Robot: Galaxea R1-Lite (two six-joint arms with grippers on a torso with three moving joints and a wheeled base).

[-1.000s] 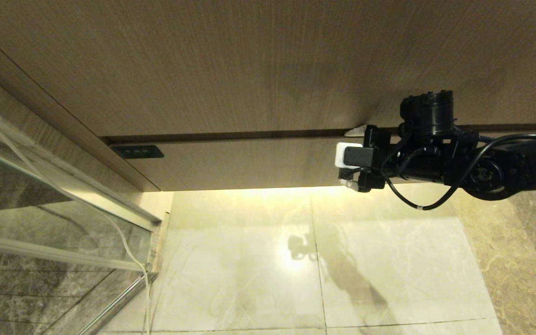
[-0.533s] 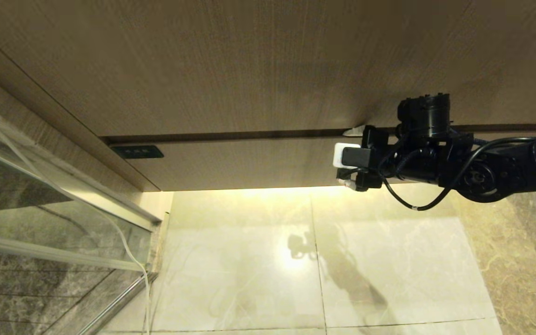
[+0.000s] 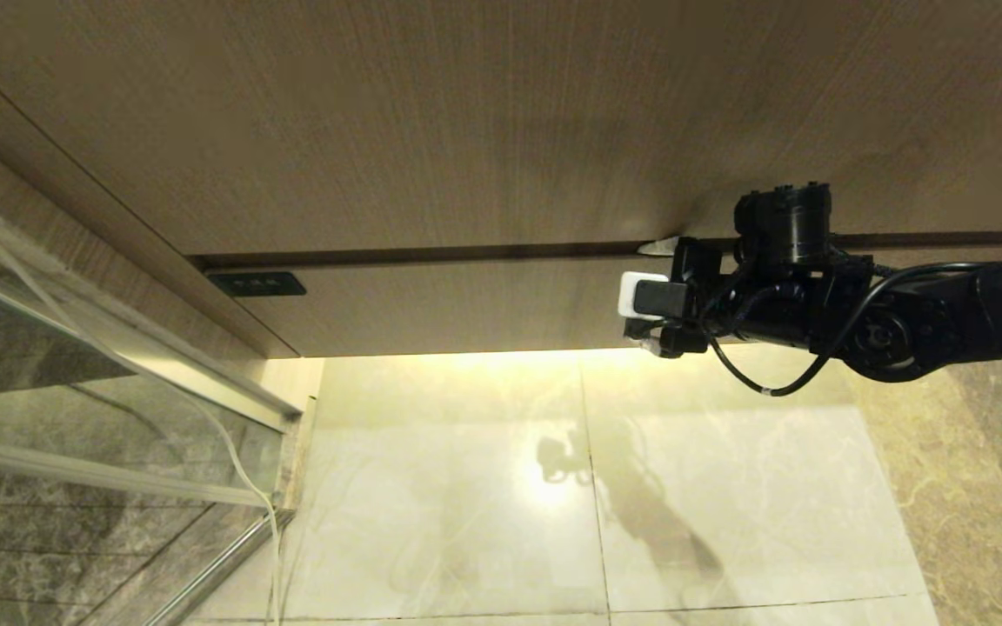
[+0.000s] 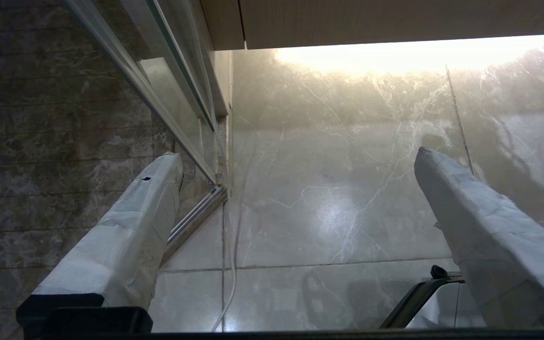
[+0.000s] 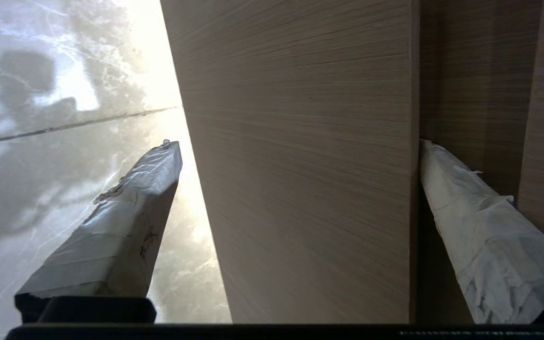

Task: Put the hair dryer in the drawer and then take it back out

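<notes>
Right gripper (image 3: 651, 293): jaws spread, straddling closed drawer (image 3: 466, 306) front, edged slightly leftward since before; opening pull likely imminent; hair dryer unseen.

Bathroom: marble floor (image 3: 466, 487), glass shower door (image 3: 75, 365), wood vanity (image 3: 466, 130).

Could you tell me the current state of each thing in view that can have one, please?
drawer: shut, front flush under the taller panel.
right gripper: open, jaws straddling the drawer front, one in the gap above it, one below.
left gripper: open, empty, over the floor.
hair dryer: not in view.
</notes>
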